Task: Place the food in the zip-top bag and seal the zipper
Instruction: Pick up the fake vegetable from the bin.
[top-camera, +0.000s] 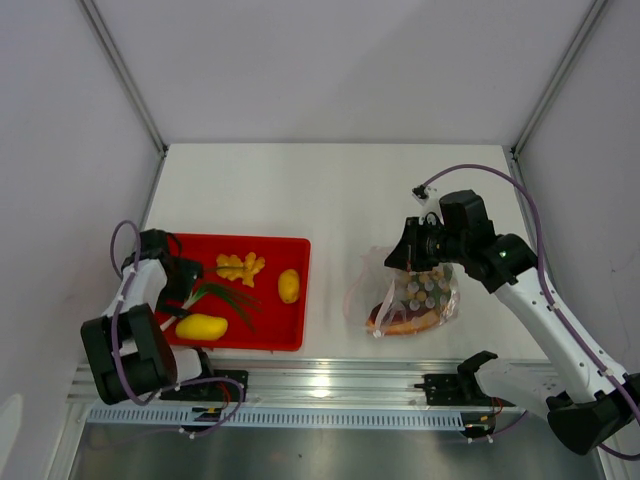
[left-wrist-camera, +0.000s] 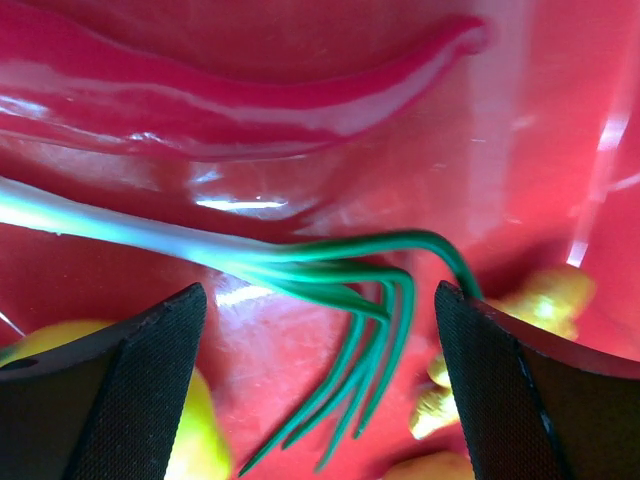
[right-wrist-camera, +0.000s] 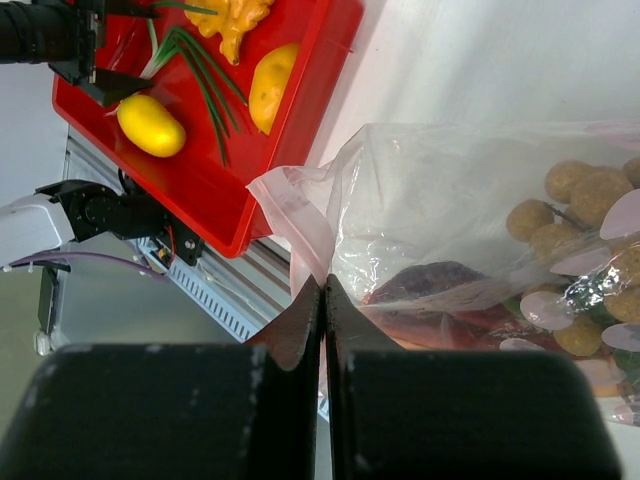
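The left fingers (left-wrist-camera: 130, 400) are spread wide and grip nothing. They hang low over the left end of the red tray (top-camera: 290, 335), and the green stalks (left-wrist-camera: 350, 300) lie on the tray floor between them, one bent against a finger. In the top view the tray sits at the lower left of the counter (top-camera: 330, 190). It also holds a lemon (top-camera: 201, 327) just below the stalks, a knobbly yellow piece (top-camera: 240, 267) and an orange-yellow fruit (top-camera: 289, 286).

The right fingers (right-wrist-camera: 295, 325) are clenched on a fold of the clear bag (right-wrist-camera: 450, 190) near its pale pink mouth edge. The bag lies at the lower right of the top view, well apart from the tray. Inside it are tan balls (right-wrist-camera: 570, 200) and a dark red piece (right-wrist-camera: 430, 280). I cannot tell whether its mouth is sealed.
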